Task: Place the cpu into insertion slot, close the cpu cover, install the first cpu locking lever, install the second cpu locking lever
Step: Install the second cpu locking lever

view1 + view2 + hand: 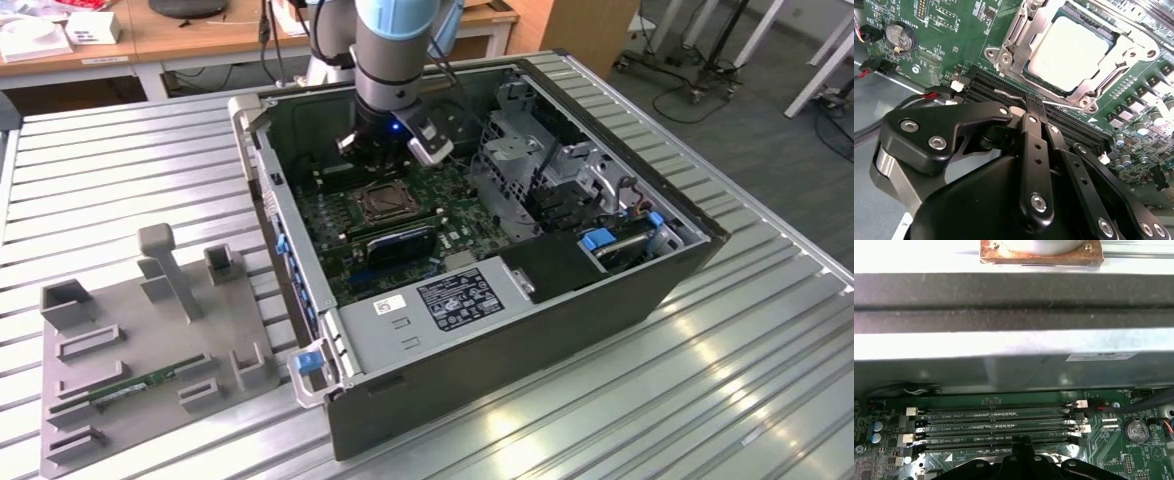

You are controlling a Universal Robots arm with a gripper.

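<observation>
The cpu (1069, 52) lies silvery-faced in the insertion slot (380, 203) on the green board. The cpu cover (1038, 22), a silvery frame, is folded down around its edges. A thin wire locking lever (1006, 92) runs just beside the socket corner, over the black memory slots. My gripper (1034, 104) is shut, its tips right at that lever wire; whether they grip it or only touch it is unclear. Another lever rod (1111, 75) lies along the cover's side. In the exterior view the gripper (380, 162) hangs inside the case just behind the socket.
Black memory slots (994, 420) lie under the gripper tips (1021, 442), with the case wall (1014, 300) close behind. A coin battery (899, 36) and cables sit nearby. A drive cage (534, 170) stands at the exterior view's right. A grey fixture (147, 350) holds a memory stick (140, 385).
</observation>
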